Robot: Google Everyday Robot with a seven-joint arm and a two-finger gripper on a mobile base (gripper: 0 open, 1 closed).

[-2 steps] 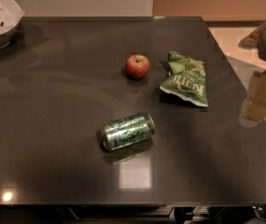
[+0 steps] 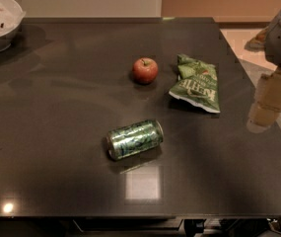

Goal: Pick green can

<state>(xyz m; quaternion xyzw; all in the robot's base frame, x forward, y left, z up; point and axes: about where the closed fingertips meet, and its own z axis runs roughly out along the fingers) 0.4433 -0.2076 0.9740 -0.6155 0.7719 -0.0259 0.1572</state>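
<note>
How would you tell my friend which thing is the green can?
On the big dark table, look near the front edge. The green can lies there on its side, in front of the red apple and the chip bag, far from the robot's pincer at the right edge. Unlike the flat, crinkly green bag, it is a shiny cylinder with silver ends.

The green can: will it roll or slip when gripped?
The green can lies on its side, so it probably rolls if nudged. Its shiny metal may slip. The gripper hangs at the right edge of the table.
</note>
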